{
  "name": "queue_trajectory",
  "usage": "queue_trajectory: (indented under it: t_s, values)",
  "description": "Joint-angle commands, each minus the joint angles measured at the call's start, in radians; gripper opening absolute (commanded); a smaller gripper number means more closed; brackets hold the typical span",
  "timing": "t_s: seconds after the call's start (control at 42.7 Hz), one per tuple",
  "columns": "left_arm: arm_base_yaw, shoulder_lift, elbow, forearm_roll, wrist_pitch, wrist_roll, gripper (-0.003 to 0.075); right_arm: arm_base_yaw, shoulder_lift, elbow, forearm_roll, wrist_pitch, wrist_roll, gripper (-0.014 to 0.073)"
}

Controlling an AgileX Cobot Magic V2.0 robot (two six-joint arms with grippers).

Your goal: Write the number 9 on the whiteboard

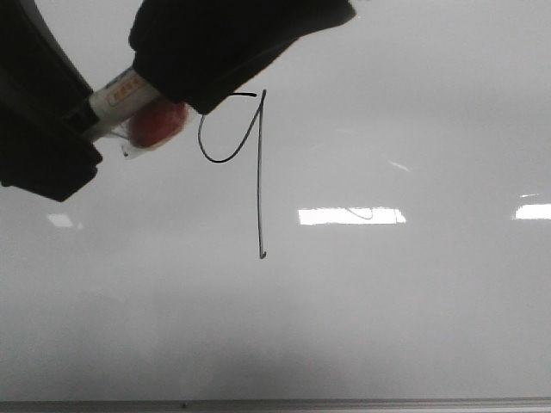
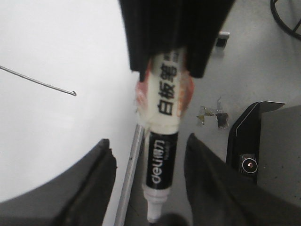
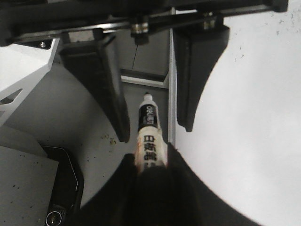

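A thin black number 9 [image 1: 260, 189] is drawn on the whiteboard [image 1: 387, 327], its stem ending in a small hook [image 2: 70, 93]. My right gripper [image 1: 185, 95] is shut on a black-and-white marker [image 1: 120, 93] wrapped in reddish padding, up and left of the figure. In the left wrist view the marker [image 2: 162, 141] points tip-first between the spread fingers [image 2: 94, 188] of my left gripper [image 2: 148, 141], which stands open around it without touching. The right wrist view shows the same: the right gripper [image 3: 150, 165] clamps the barrel [image 3: 148, 127], and the left fingers [image 3: 106, 84] flank its tip.
The board's thin metal frame [image 2: 127, 179] runs right under the marker, with grey table beyond it. A black device with a round lens [image 2: 249, 150] lies on that table near the grippers. A cable [image 2: 287, 19] loops farther off. The front frame edge [image 1: 275, 403] is near.
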Motion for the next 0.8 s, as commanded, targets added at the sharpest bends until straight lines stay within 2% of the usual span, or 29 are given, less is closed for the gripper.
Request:
queue_trajectory:
  t_s: [0.0, 0.187, 0.445, 0.515, 0.632, 0.703, 0.773]
  values:
    - [-0.008, -0.011, -0.039, -0.037, -0.058, 0.001, 0.0270, 0.002, -0.027, -0.036, 0.031, -0.023, -0.009, -0.0060]
    - [-0.008, -0.011, -0.039, -0.100, -0.072, 0.001, 0.0202, 0.002, -0.027, -0.036, 0.031, -0.025, -0.009, -0.0060]
    - [-0.008, -0.011, -0.039, -0.100, -0.072, 0.001, 0.0093, 0.002, -0.027, -0.036, 0.031, -0.030, -0.005, -0.0036]
    - [-0.008, -0.011, -0.039, -0.100, -0.072, 0.001, 0.0058, 0.002, -0.027, -0.036, 0.032, -0.036, 0.027, 0.0062]
    - [-0.008, -0.011, -0.039, -0.100, -0.072, 0.001, 0.0022, 0.002, -0.027, -0.036, 0.032, -0.056, 0.097, 0.0357]
    - [-0.008, -0.011, -0.039, -0.096, -0.069, -0.001, 0.0019, 0.001, -0.037, -0.036, 0.032, -0.081, 0.136, 0.0490]
    - [-0.006, -0.011, -0.031, -0.072, -0.069, -0.023, 0.0019, -0.007, -0.055, -0.036, 0.031, -0.105, 0.160, 0.0533]
